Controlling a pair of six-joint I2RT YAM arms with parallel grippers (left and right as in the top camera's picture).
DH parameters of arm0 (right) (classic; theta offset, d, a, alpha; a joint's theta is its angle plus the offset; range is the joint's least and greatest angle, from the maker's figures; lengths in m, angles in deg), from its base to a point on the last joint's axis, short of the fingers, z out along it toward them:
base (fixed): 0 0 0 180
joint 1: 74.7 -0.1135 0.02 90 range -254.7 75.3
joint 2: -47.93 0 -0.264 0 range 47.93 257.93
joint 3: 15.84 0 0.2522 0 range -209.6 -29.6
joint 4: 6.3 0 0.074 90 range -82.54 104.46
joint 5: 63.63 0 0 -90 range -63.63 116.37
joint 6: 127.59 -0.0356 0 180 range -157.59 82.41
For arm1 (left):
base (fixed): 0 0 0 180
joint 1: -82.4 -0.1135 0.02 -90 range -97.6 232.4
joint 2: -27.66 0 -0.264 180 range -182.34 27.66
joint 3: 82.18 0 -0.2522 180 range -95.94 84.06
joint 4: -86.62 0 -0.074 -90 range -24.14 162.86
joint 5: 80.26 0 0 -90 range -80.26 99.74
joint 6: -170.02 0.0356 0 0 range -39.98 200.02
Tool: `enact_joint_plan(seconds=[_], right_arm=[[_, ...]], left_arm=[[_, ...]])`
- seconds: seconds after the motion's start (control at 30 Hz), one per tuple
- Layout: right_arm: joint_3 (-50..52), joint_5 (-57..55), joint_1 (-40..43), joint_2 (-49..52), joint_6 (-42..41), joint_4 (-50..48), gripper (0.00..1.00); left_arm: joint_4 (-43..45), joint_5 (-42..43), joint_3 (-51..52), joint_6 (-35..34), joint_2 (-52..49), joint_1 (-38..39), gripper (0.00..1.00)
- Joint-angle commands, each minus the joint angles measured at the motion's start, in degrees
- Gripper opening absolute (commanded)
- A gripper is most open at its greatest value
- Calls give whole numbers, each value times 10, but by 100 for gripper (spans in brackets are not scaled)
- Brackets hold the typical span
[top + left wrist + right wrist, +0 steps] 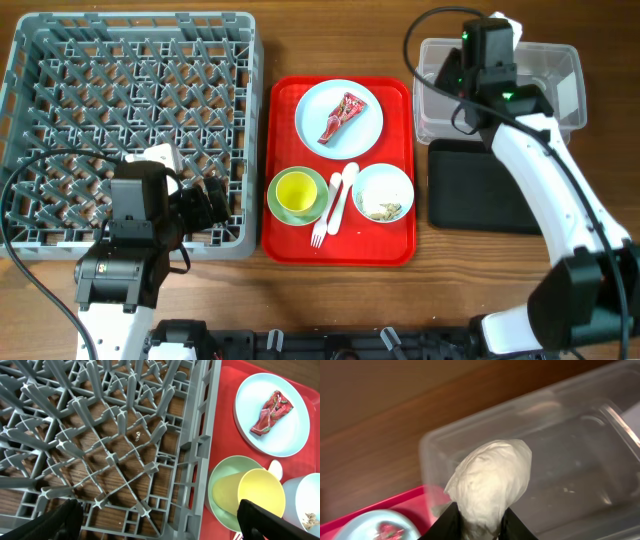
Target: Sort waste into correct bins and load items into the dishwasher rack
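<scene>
My right gripper (pixel 492 40) (pixel 479 522) is opening to let go of the crumpled white napkin (pixel 490 477) over the clear tub (pixel 560 75) (pixel 570 460). The black tray (pixel 480 190) lies in front of the tub. The white plate (pixel 318 100) (pixel 295 435) carries the red-and-white wrapper (pixel 341 116) (pixel 270 411). The yellow cup (pixel 295 190) (pixel 255 492) stands in the green bowl (pixel 275 205) (pixel 220 480). The light blue bowl (pixel 383 192) holds beige scraps. The fork (pixel 322 222) and spoon (pixel 343 190) lie between the bowls. My left gripper (pixel 205 205) (pixel 160 525) is open and empty over the grey rack's (pixel 130 110) (pixel 115 445) front right corner.
The flat red serving tray (pixel 400 250) (pixel 225 390) lies between the rack and the bins and holds the dishes. The wooden table shows in front of the tray and behind it. The arms' cables run over the rack's left side and near the tub.
</scene>
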Motion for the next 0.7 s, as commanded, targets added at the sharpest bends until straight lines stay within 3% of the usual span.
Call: enact_joint_plan(seconds=[0.0, 0.07, 0.2, 0.37, 0.43, 0.67], right_arm=[[3, 17, 21, 33, 4, -19, 73], [1, 77, 18, 14, 44, -46, 84], [1, 151, -28, -42, 48, -61, 91], [1, 162, -151, -4, 42, -48, 88], [1, 119, -188, 34, 2, -37, 87], [1, 108, -210, 177, -58, -68, 86]], left_arm=[[1, 1, -12, 9, 0, -3, 100], [1, 1, -12, 9, 0, -3, 100], [1, 1, -12, 9, 0, -3, 100], [1, 1, -12, 9, 0, -3, 100], [1, 1, -12, 9, 0, -3, 100], [1, 1, -12, 9, 0, -3, 100]])
